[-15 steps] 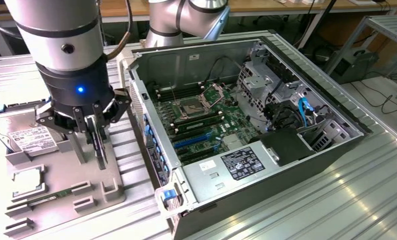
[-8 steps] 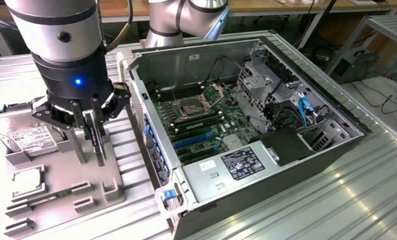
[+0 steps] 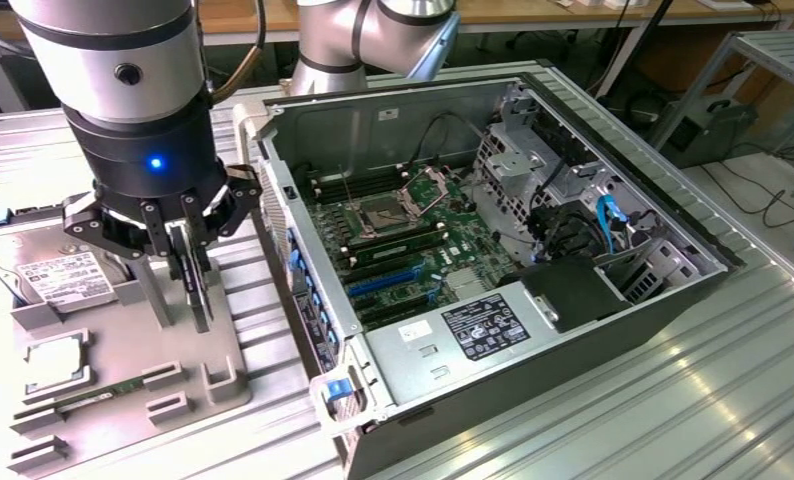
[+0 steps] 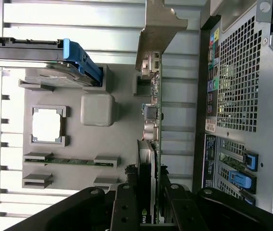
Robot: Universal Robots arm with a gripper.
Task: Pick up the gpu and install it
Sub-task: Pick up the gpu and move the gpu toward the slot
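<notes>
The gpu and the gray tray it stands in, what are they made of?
The gpu: its bracket looks like bare metal, silvery and dully shiny; its board looks like green circuit board with a black plastic-looking cover. The gray tray is probably plastic: matte, even colour, moulded blocky ribs.

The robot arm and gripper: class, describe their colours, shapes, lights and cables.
The arm is a thick silver-grey cylinder with black bands, ending in a black wrist section with a small blue light. A dark cable runs beside it. The gripper is black, with jointed linkages and two slim fingers; the wrist view shows bolt heads on them.
</notes>
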